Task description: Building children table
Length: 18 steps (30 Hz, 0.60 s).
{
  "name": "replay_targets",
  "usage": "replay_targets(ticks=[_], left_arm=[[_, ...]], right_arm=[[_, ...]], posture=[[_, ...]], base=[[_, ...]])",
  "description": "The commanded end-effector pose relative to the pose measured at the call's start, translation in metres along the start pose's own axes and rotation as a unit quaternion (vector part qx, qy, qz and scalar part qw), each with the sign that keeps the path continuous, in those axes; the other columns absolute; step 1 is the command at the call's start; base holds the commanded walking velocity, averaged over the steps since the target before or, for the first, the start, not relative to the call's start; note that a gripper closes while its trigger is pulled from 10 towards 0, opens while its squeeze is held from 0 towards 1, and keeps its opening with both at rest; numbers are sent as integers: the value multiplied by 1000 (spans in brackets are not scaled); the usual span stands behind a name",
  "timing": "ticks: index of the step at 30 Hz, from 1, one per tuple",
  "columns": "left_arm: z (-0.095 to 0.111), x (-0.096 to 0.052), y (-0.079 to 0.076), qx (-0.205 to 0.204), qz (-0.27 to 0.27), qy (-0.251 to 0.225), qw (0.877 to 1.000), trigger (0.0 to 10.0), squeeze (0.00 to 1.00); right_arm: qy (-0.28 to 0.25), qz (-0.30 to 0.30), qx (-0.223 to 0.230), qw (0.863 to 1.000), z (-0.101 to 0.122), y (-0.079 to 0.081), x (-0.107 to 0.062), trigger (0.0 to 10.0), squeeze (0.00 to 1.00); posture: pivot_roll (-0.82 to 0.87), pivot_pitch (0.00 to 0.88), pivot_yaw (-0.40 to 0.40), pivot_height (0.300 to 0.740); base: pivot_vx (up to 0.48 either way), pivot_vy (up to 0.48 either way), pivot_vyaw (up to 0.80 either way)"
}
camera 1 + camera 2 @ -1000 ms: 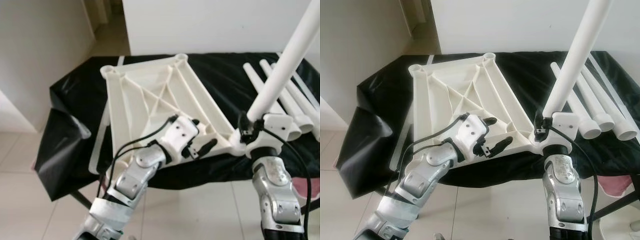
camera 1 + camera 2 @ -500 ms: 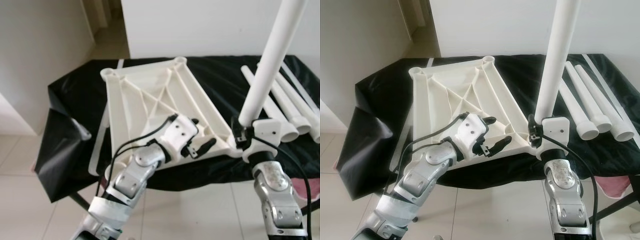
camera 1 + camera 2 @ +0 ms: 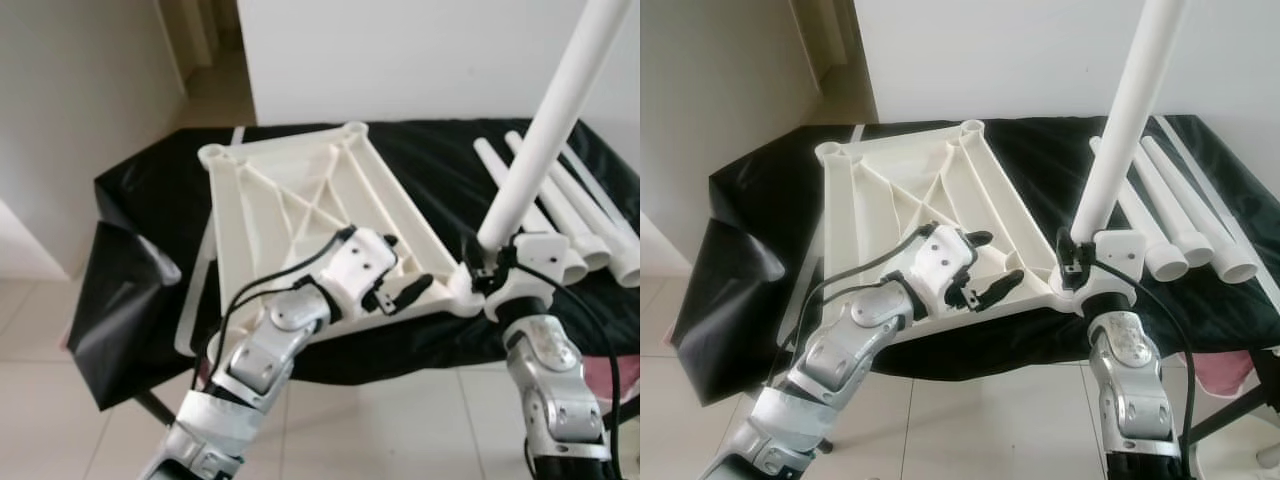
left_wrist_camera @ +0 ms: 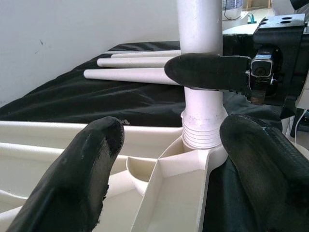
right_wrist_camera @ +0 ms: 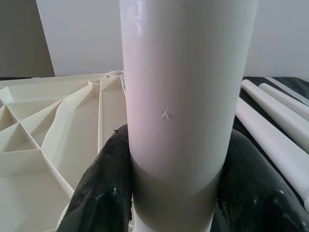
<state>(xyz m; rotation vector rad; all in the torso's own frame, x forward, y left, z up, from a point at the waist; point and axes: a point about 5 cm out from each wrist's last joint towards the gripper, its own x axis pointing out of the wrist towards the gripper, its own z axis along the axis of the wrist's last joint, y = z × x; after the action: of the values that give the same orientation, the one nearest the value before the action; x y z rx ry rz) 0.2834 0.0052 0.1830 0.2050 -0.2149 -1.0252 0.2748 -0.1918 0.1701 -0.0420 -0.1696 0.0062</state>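
A white ribbed tabletop [image 3: 300,200] lies upside down on the black-covered table [image 3: 140,200]. My right gripper [image 3: 487,268] is shut on a white leg [image 3: 560,110] near its lower end. The leg stands in the tabletop's near right corner socket [image 4: 193,154] and leans to the right. Its threaded end [image 4: 203,130] shows just above the socket. In the right wrist view both fingers [image 5: 104,188] clasp the leg [image 5: 183,96]. My left gripper [image 3: 402,268] is open, its fingers [image 4: 72,179] spread on either side of the tabletop's near edge, beside that corner.
Three spare white legs [image 3: 1160,210] lie side by side on the table's right part. The black cover hangs over the left edge [image 3: 120,300]. A pink object [image 3: 1230,375] sits low on the right. Tiled floor lies in front; a white wall stands behind.
The leg in my right gripper swung nearly upright, then leaned back to the right. My left gripper has stayed open at the near edge.
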Motion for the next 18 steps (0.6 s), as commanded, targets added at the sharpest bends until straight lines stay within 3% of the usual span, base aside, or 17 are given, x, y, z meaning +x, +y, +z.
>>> replay_targets(ticks=[1,9,18], left_arm=[[5,1,-2,12,-32,-3,999,10000,0],[7,0,-1,15,-27,-5,1000,10000,0],[9,-1,0,17,-23,-6,1000,10000,0]], right_arm=[[44,18,17,999,-17,6,-1,10000,0],[59,5,38,998,-23,3,-1,10000,0],[48,12,26,998,-26,5,-9,10000,0]], posture=[[-114,1,42,740],[-109,5,40,740],[-111,17,40,740]], base=[[0,0,0],[0,0,0],[0,0,0]])
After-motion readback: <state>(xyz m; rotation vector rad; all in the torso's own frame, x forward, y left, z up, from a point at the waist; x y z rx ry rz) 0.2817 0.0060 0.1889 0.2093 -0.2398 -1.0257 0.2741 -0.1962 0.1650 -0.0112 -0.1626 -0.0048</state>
